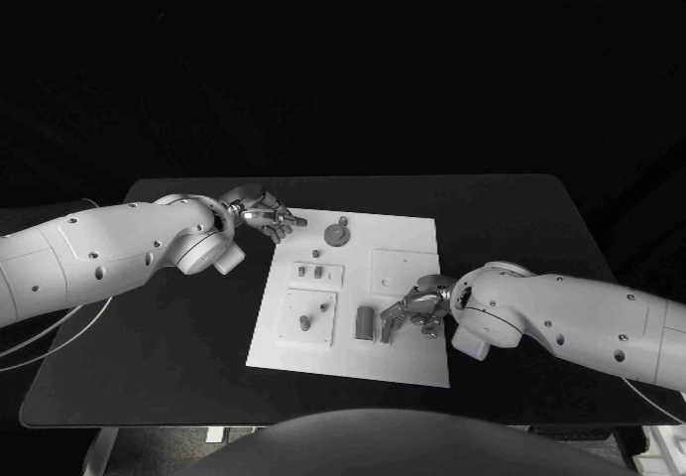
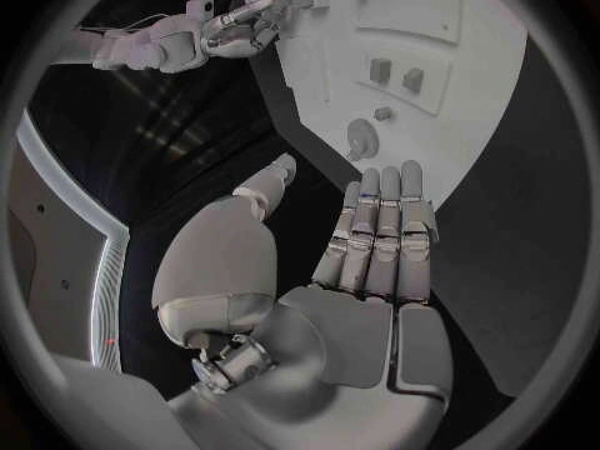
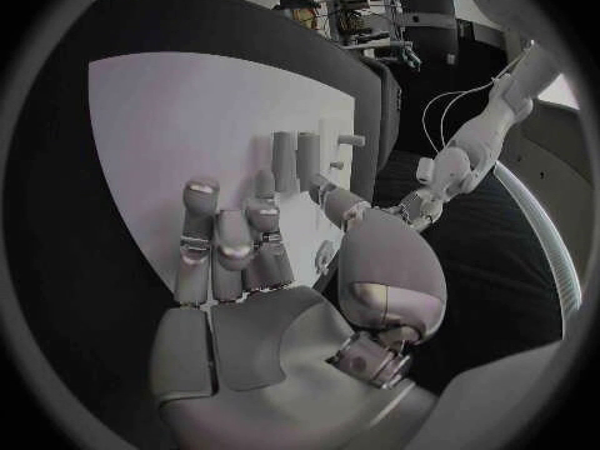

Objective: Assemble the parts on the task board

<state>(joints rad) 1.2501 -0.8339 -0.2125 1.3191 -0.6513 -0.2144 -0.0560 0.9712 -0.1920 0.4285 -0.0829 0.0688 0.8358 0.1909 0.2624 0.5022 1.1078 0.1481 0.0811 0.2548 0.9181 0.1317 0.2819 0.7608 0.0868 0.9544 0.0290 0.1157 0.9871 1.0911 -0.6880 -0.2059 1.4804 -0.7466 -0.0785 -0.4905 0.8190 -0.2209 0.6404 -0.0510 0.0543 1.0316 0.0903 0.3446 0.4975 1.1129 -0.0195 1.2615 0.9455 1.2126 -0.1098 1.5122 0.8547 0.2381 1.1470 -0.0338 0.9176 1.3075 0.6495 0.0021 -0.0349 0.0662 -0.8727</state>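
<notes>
Task board (white), left hand open beside it

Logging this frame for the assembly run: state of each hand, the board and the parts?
left hand: open, fingers straight, holding nothing, at the task board's far left corner.
right hand: over the board's near right part, fingers curled by a part; grasp unclear.
task board: flat on the black table.
round part: lying on the board, far end.
oblong part: on the board beside the right hand.
</notes>
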